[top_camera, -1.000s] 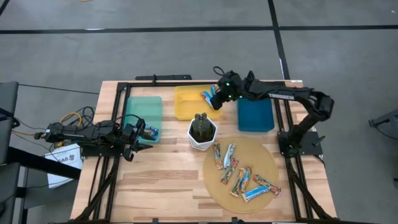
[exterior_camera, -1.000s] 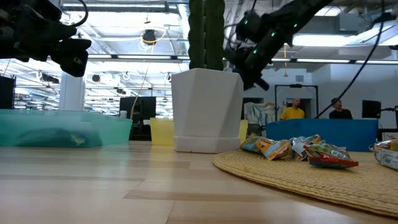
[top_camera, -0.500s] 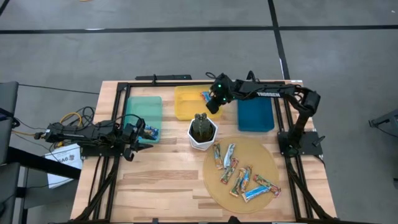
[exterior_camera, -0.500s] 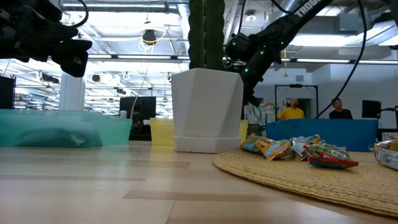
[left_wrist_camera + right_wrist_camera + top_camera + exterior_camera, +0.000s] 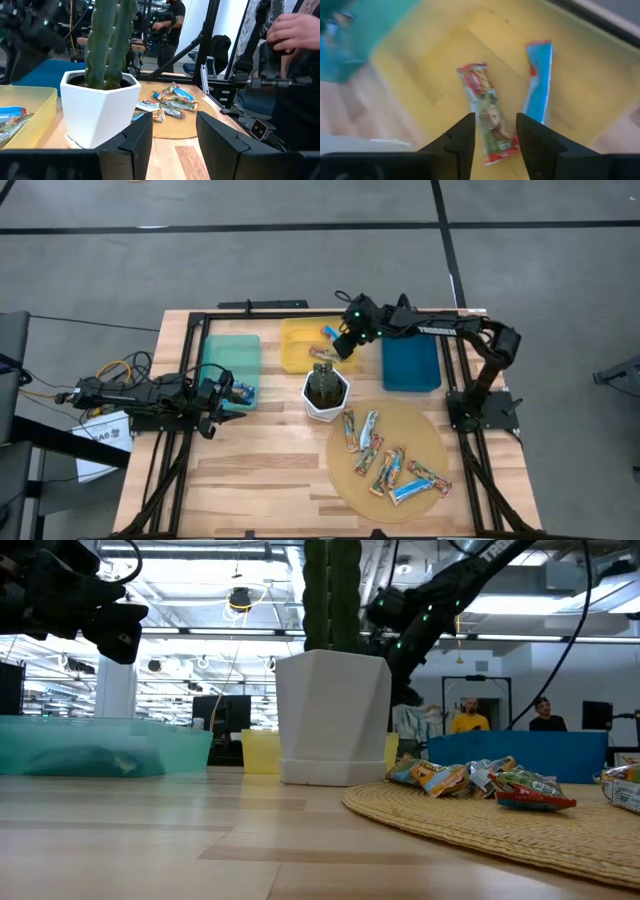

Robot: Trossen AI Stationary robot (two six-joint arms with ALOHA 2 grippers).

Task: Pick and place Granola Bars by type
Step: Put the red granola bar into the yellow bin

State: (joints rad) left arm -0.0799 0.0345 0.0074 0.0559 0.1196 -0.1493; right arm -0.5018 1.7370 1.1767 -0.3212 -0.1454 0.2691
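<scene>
Red-and-green and blue foil Granola Bars [image 5: 489,118] lie in the yellow bin [image 5: 298,345] under the open, empty right gripper [image 5: 493,140].

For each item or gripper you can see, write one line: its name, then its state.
Right gripper: open, empty, above the yellow bin.
Left gripper: open, empty, beside the teal bin.
Yellow bin: holds two bars, one red and green, one blue.
Blue bin: no bars seen inside.
Woven mat: bars lying on it.
Cactus pot: upright.

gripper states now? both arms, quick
Left gripper: open, empty, beside the teal bin.
Right gripper: open, empty, over the yellow bin.
</scene>
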